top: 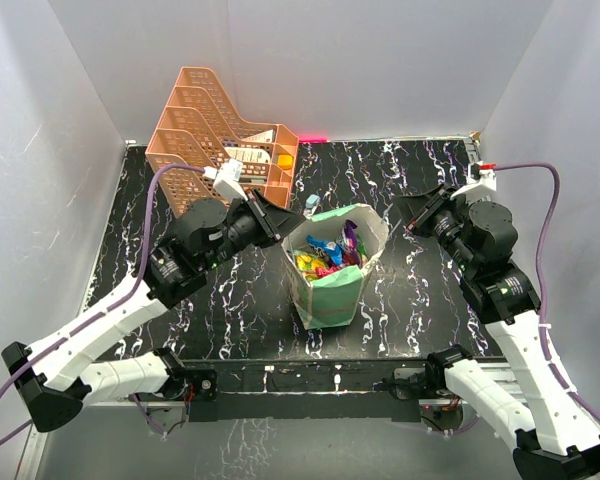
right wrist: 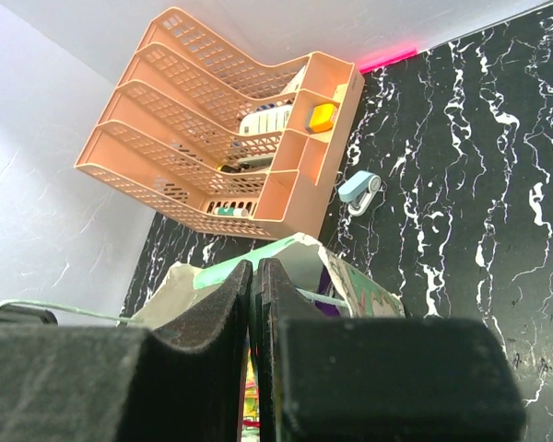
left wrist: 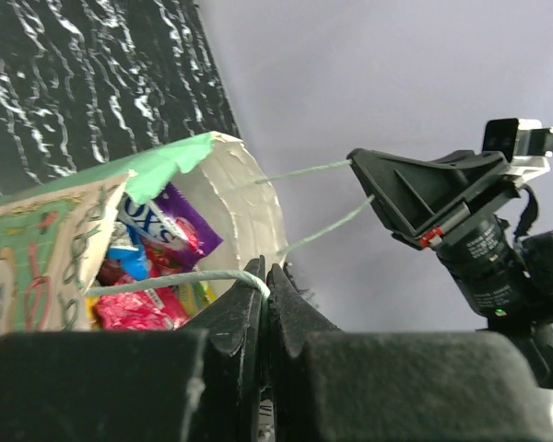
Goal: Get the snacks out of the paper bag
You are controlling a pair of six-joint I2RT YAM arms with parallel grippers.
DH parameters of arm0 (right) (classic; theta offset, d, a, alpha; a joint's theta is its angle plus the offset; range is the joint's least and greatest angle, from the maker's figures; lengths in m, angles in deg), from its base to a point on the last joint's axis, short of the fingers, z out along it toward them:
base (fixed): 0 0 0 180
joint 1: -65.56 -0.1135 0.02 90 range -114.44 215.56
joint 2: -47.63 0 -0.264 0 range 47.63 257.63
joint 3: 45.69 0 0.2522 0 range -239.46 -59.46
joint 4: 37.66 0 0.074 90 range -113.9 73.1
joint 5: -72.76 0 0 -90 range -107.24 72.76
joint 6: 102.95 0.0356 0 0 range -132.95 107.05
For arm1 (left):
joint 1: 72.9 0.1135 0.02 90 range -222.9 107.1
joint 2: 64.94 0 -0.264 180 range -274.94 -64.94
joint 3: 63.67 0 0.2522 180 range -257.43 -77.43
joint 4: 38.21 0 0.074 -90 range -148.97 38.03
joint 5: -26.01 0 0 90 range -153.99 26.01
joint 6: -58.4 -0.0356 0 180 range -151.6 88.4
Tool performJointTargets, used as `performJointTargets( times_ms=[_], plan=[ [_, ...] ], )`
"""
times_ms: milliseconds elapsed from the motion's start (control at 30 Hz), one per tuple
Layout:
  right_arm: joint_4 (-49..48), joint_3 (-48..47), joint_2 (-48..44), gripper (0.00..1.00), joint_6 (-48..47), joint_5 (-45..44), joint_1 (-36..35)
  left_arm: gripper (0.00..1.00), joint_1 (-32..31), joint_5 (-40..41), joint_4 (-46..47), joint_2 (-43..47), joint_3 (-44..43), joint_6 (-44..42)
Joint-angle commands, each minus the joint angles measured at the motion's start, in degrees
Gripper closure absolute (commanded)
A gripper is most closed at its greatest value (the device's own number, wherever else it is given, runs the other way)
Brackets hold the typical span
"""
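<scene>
Both my sets of fingers are pinched on the handles of the paper bag [top: 330, 295], and the snacks [top: 325, 258] are inside it.

My left fingers [left wrist: 265, 276] are pressed together on the left handle [left wrist: 175, 279], a thin pale string that runs from the bag's near rim to their tips. My right fingers [right wrist: 255, 276] sit on the opposite side of the bag, also squeezed together, and the right handle [left wrist: 304, 169] stretches in two taut strands from the bag's far rim to their tips. The bag stands on the dark marbled worktop [top: 420, 290] with its mouth open between my two wrists. Purple, pink, blue and yellow-green packets are heaped in its cream interior. Behind the bag lies a small pale blue object [top: 311, 206], and beyond that stands an orange tray rack [top: 195, 130].
</scene>
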Motion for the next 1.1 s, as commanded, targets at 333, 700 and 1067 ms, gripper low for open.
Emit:
performJointTargets(
  times_ms=[333,700,1067],
  plan=[
    [-13.7,-4.8,6.8,0.93,-1.2,25.6,0.4,1.0,0.4,26.9,-30.0,-2.8,-31.5,-26.4],
    [-34.8,-1.2,20.5,0.93,12.1,20.5,-17.7,1.0,0.4,39.4,-33.6,-2.0,-38.8,-42.7],
    [-36.2,-1.6,29.9,0.93,8.7,11.6,-31.7,1.0,0.4,46.5,-31.8,2.0,-32.3,-49.8]
  ],
)
